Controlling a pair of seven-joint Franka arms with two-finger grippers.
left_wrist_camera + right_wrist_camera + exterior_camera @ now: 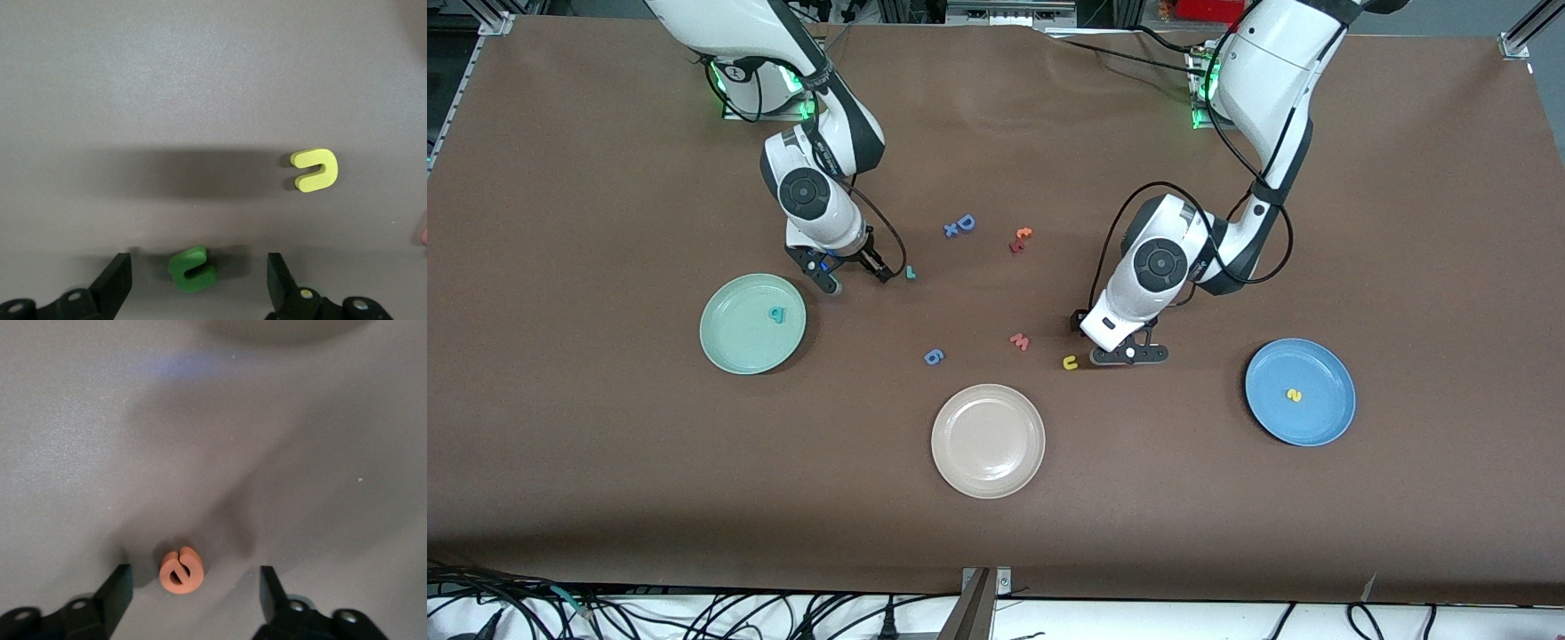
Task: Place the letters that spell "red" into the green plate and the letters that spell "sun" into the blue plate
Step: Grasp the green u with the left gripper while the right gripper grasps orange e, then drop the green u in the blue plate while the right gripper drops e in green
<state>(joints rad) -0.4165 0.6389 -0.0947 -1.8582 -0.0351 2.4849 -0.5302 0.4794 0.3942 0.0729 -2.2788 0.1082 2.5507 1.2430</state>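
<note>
My left gripper point(1129, 354) is low over the table, open, with a dark green "n" point(193, 269) lying between its fingers untouched. A yellow "u" point(315, 170) point(1069, 362) lies beside it. My right gripper point(855, 276) is also low and open, astride an orange "e" point(181, 570) on the table. The thin teal "r" point(910, 273) lies just beside that gripper. A teal "d" point(777, 313) rests in the green plate point(729, 347). The yellow "s" point(1294, 395) rests in the blue plate point(1316, 427). The front view hides the "n" and the "e" under the grippers.
A cream-white plate point(988, 471) sits nearest the front camera at mid-table. A blue "g" point(934, 356) and a pink "w" point(1020, 341) lie just farther from the camera than it. A blue "D" point(963, 224) and small orange-red pieces point(1020, 238) lie toward the bases.
</note>
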